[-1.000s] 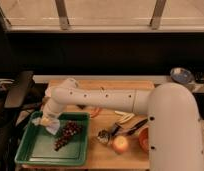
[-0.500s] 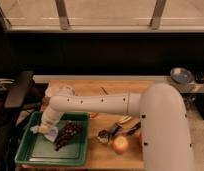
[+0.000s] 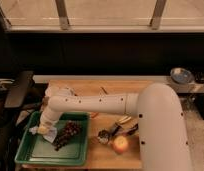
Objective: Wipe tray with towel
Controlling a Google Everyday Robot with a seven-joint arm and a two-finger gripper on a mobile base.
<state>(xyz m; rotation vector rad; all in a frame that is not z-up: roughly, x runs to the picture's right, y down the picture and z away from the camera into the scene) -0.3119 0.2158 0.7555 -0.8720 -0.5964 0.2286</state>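
My gripper (image 3: pixel 43 129) is over the tray (image 3: pixel 32 156), toward its left side and a little nearer the far wall than the near one. Its jaws are closed, and the towel (image 3: pixel 49 133) bunches out pale and rumpled from under the tip, so I judge I have it pinched and held above the tray floor. Pressing it down next would make sense for wiping: the cloth needs weight on it to drag across the green plastic rather than skate over it. My arm (image 3: pixel 95 104) reaches in from the right, lying long and nearly level across the desk (image 3: pixel 102 156), then bends down at the wrist so the cloth can meet the floor from above. The tray sits at the near left of the desk, and the towel is mostly within its raised sides. Just right of the towel, also inside the tray, lies a dark bunch (image 3: pixel 66 135) that looks like grapes; it seems to touch or nearly touch the cloth, and I think it will limit a stroke to the right. An apple (image 3: pixel 120 144) and a metal utensil (image 3: pixel 108 135) lie on the desk right of the tray, clear of it. I can read no brand, label or writing anywhere.
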